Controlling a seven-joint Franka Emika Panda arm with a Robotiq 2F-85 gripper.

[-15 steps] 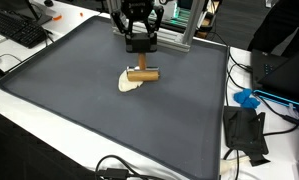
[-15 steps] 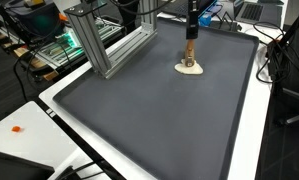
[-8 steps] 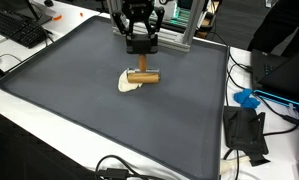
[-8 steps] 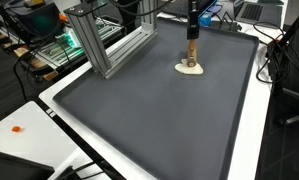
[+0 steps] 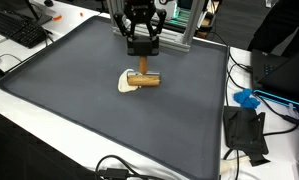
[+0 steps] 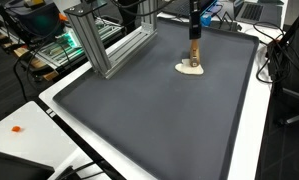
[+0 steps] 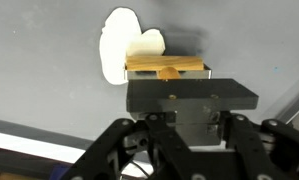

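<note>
My gripper [image 5: 140,48] points straight down over the far part of a dark grey mat [image 5: 79,100] and appears shut on the upright stem of a T-shaped wooden tool [image 5: 143,79]. The tool's crossbar rests on a flat white dough-like piece [image 5: 128,84]. From the side, in an exterior view, the gripper [image 6: 192,35] holds the wooden stem [image 6: 192,52] upright over the white piece [image 6: 192,70]. In the wrist view the crossbar [image 7: 167,66] lies across the white piece [image 7: 119,45], just beyond the gripper's dark jaws [image 7: 181,92].
An aluminium frame [image 6: 109,45] stands along one side of the mat [image 6: 159,120]. A keyboard [image 5: 19,30] lies off the mat's corner. A blue object [image 5: 247,98] and a black device [image 5: 247,135] with cables sit on the white table beside the mat.
The wooden crossbar has shifted a little toward the near edge of the white piece. The gripper has hardly moved.
</note>
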